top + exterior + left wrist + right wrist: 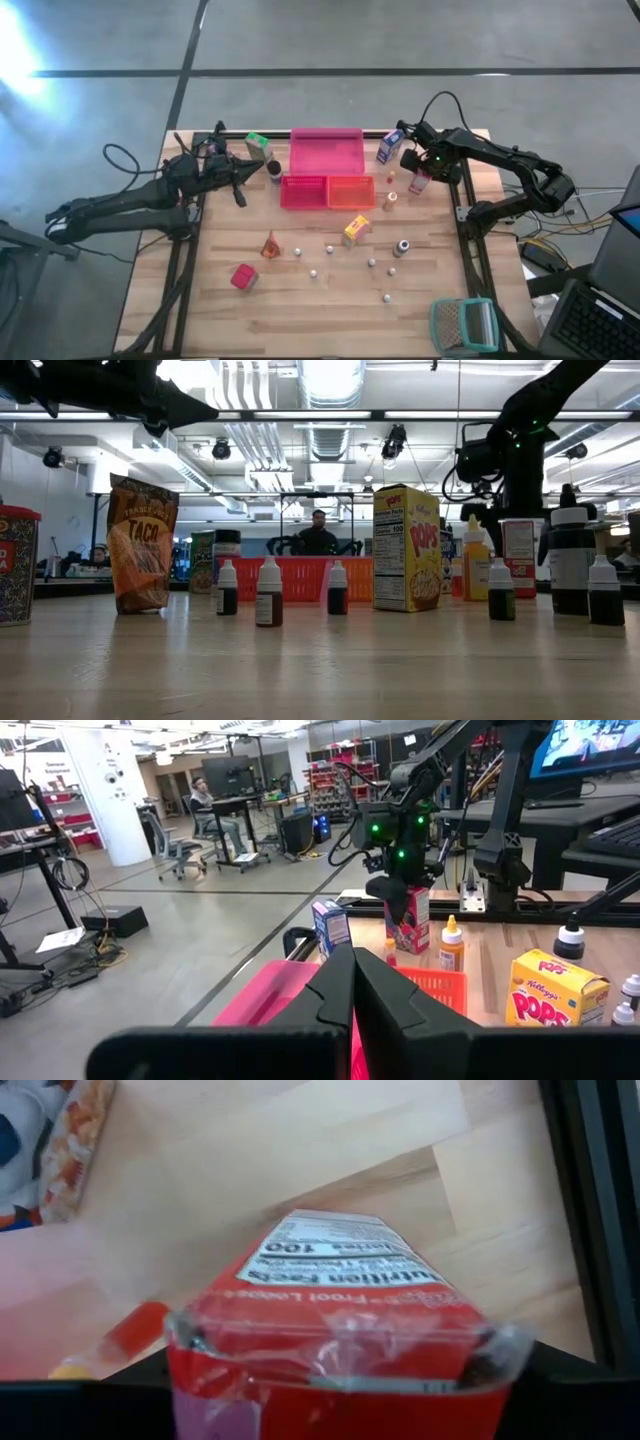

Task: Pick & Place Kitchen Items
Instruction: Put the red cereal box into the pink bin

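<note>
High view: the wooden table (330, 300) has open board across its near half, with only scattered small items there: a yellow Pops carton (355, 229) near centre, an orange taco packet (270, 245) at 8 o'clock from centre, a red box (243, 277) further toward 7 o'clock, and tiny pale bottles (313, 272) dotted between. A teal-framed mesh piece (463, 323) sits at the 5 o'clock corner, overhanging the edge. The far half is crowded: a large pink tray (326, 152) at 12 o'clock, with a smaller pink basket (303, 191) and an orange basket (350, 191) touching its near side. A green carton (257, 143) lies at 11 o'clock and a blue carton (389, 147) at 1 o'clock, close to the far edge.

The right gripper (420, 178) is at 2 o'clock, near the table's right rail, set over a red cereal carton (345, 1340). Its jaws stand wide, one on each side of the carton top; whether they press it cannot be told. A yellow-capped bottle (390, 199) stands just beside it.

The left gripper (262, 167) hovers at 10 o'clock beside the green carton, jaws clenched together on nothing.
</note>
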